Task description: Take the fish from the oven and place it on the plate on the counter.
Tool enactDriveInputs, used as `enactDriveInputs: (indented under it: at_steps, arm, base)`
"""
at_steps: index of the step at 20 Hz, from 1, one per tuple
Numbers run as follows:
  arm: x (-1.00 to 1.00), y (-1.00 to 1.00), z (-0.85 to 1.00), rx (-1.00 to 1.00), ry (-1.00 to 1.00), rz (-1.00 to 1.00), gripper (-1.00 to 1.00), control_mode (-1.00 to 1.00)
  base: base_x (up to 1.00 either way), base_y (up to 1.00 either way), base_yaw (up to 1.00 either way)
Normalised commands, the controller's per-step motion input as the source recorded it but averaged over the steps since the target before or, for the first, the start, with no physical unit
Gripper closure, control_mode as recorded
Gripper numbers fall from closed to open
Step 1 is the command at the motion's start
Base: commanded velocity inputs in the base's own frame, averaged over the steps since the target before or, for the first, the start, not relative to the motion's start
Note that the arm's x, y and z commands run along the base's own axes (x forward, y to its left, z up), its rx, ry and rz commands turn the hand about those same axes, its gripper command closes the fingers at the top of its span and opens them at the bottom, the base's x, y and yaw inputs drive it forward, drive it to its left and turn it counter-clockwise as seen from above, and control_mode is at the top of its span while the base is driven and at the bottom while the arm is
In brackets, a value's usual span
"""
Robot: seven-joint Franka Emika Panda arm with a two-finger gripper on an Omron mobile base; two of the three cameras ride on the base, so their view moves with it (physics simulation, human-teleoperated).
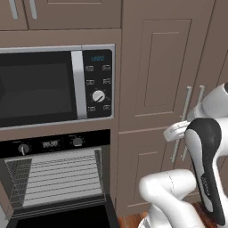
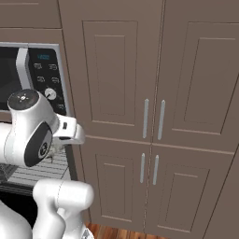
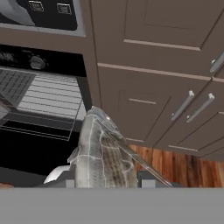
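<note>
The dark grey fish [image 3: 103, 153] stands lengthwise between my fingers, head end pointing away from the hand. My gripper [image 3: 107, 182] is shut on it, out in front of the cabinets and to the right of the oven [image 1: 53, 143]. The oven's door hangs open, baring a wire rack [image 1: 60, 176] with nothing on it. The oven [image 3: 39, 94] lies to the upper left in the hand view. The plate and the counter are out of view.
A black-and-silver microwave [image 1: 53, 84] sits above the oven. Tall brown cabinet doors with bar handles [image 2: 153, 119] fill the wall to the right. Wooden floor [image 3: 183, 168] shows below them. My own arm links [image 1: 205, 169] rise at the lower right.
</note>
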Motion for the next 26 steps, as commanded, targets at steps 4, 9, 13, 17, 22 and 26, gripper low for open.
enactDriveInputs:
  at_steps: [4, 9, 13, 17, 22, 26]
  arm:
    - [-0.82, -0.06, 0.39, 0.00, -0.09, 0.00, 1.00, -1.00]
    - [-0.25, 0.00, 0.06, 0.00, -0.02, 0.00, 1.00, -1.00]
    - [0.00, 0.00, 0.00, 0.00, 0.00, 0.00, 1.00, -1.00]
    - [0.00, 0.00, 0.00, 0.00, 0.01, 0.00, 1.00, -1.00]
    - [0.00, 0.00, 0.00, 0.00, 0.00, 0.00, 1.00, -1.00]
    - [0.00, -0.02, 0.00, 0.00, 0.00, 0.00, 1.00, -1.00]
  base:
    - [0.00, 0.00, 0.00]
    - [0.00, 0.00, 0.00]
    - [0.00, 0.00, 0.00]
    - [0.00, 0.00, 0.00]
    - [0.00, 0.00, 0.00]
    - [0.00, 0.00, 0.00]
